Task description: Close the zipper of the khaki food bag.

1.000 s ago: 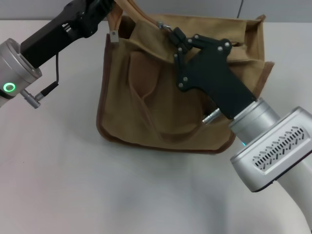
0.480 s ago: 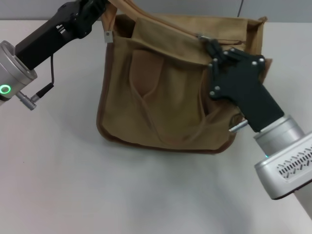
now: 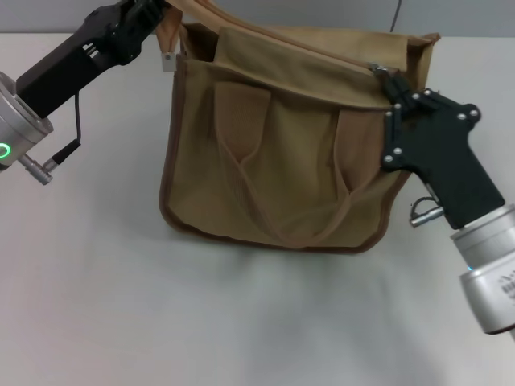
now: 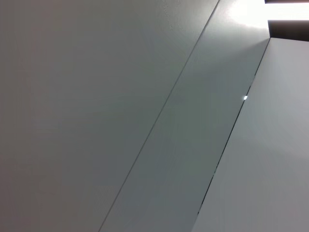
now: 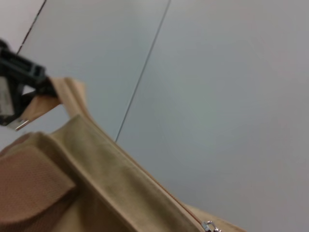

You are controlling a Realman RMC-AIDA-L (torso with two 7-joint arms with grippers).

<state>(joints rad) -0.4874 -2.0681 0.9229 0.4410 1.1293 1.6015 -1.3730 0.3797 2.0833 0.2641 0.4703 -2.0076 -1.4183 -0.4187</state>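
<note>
Khaki food bag (image 3: 282, 153) upright on pale grey tabletop (image 3: 121, 305), front face toward head camera, one looped handle hanging flat against front panel, darker brown trim along bottom and sides. Zipper (image 3: 322, 52) running along top edge from left corner toward right; small silver pull tab (image 3: 376, 70) sitting near right end, seen also low in right wrist view (image 5: 208, 225). Right tool (image 3: 393, 83) at top right corner of bag, black body overlapping bag's right edge and hiding that corner; tips right at pull tab, closed on it. Left tool (image 3: 165, 12) at top left corner of bag, up at frame edge, closed on tan strap end there; small grey tag (image 3: 167, 58) dangling just below. Same left tool visible far off in right wrist view (image 5: 21, 79), pinching strap. Black cable (image 3: 76, 121) looping beside left arm's wrist, green ring light lit at frame edge. Left wrist view: only plain grey wall panels with a seam. Grey wall behind tabletop.
</note>
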